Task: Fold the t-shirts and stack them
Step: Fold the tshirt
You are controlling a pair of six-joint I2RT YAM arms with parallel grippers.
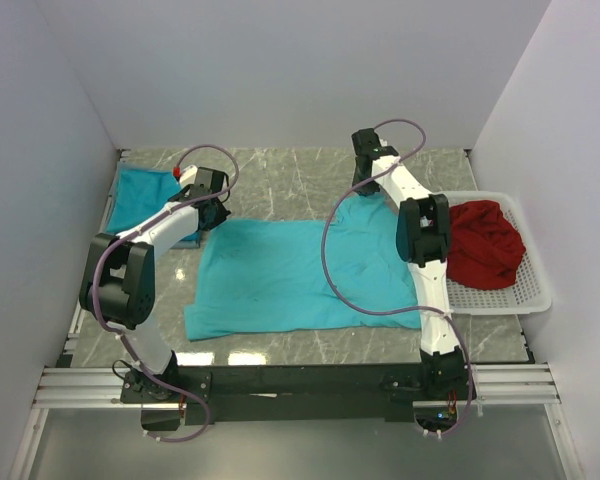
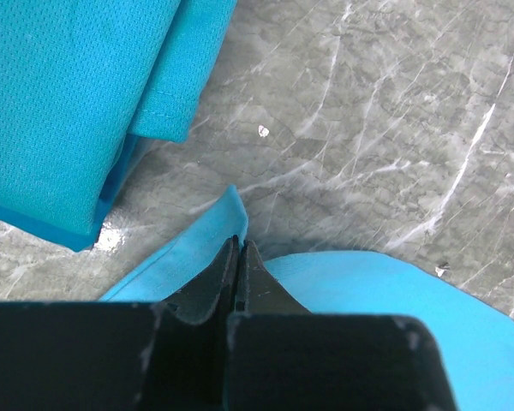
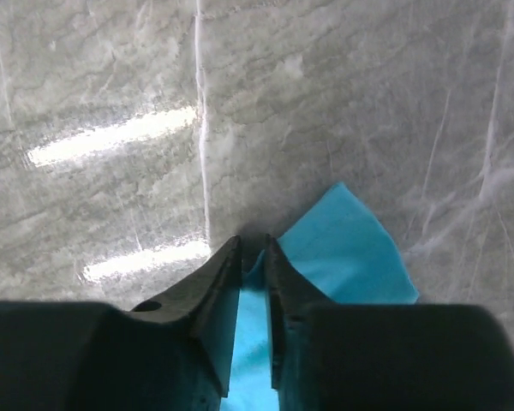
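Left gripper (image 2: pixel 240 250) and right gripper (image 3: pixel 253 250) clamp t-shirt (image 1: pixel 300 275) at 10 and 2 o'clock corners; I expect limp, light sag.

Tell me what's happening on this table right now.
Two robot arms are handling one turquoise t-shirt spread on the marble table. The left arm has its jaws shut on the shirt's far edge at the left end. The right arm is closing its jaws on the far edge at the right end. A folded turquoise shirt lies at the table's far left. A white basket on the right holds a crumpled red cloth.
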